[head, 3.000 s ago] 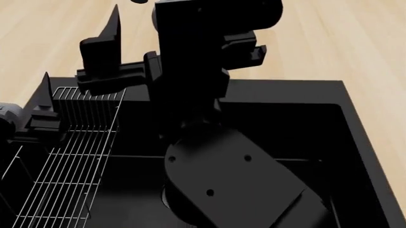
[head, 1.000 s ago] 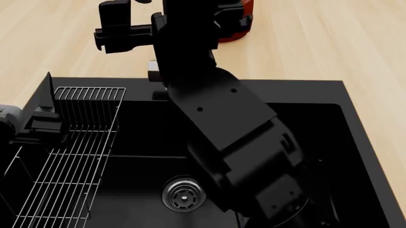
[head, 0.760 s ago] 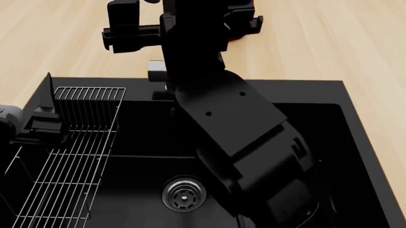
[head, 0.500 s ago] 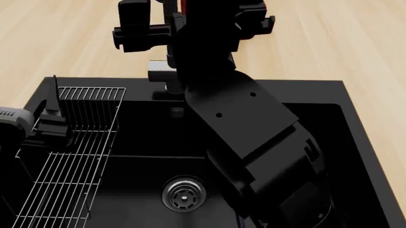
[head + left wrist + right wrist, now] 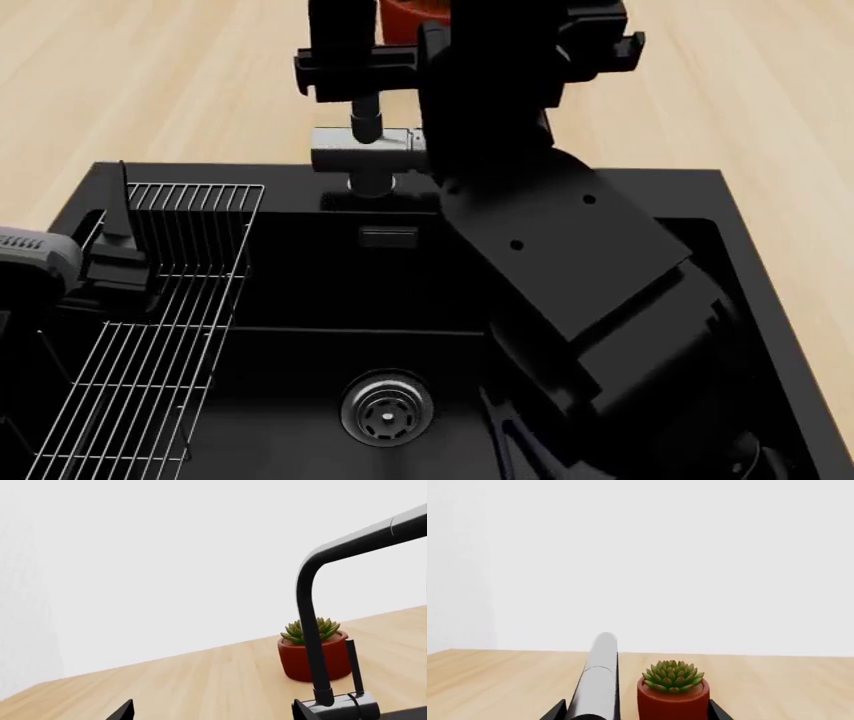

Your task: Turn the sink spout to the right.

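The sink [image 5: 741, 260] is a black basin with a round steel drain [image 5: 387, 410]. The sink spout [image 5: 363, 122] rises from a grey faucet body [image 5: 367, 150] at the back rim, and my right gripper hides its top. My right gripper [image 5: 467, 45] is above it and open. In the right wrist view the spout [image 5: 597, 690] lies between the open jaws of the right gripper [image 5: 637, 714], close to one finger. My left gripper [image 5: 114, 235] is open and empty over the wire rack. From the left gripper [image 5: 213, 715] the spout [image 5: 308, 630] stands off to one side.
A silver wire rack [image 5: 147, 330] sits in the sink's left part. A red pot with a succulent [image 5: 672, 692] stands on the wooden counter [image 5: 160, 90] behind the faucet. A thin black lever rod [image 5: 353, 665] stands beside the faucet body [image 5: 340, 707]. My right forearm [image 5: 587, 280] spans the basin.
My right arm has swung to the right and further over the counter, uncovering the faucet body and the overflow slot. My left gripper has shifted slightly by the rack.
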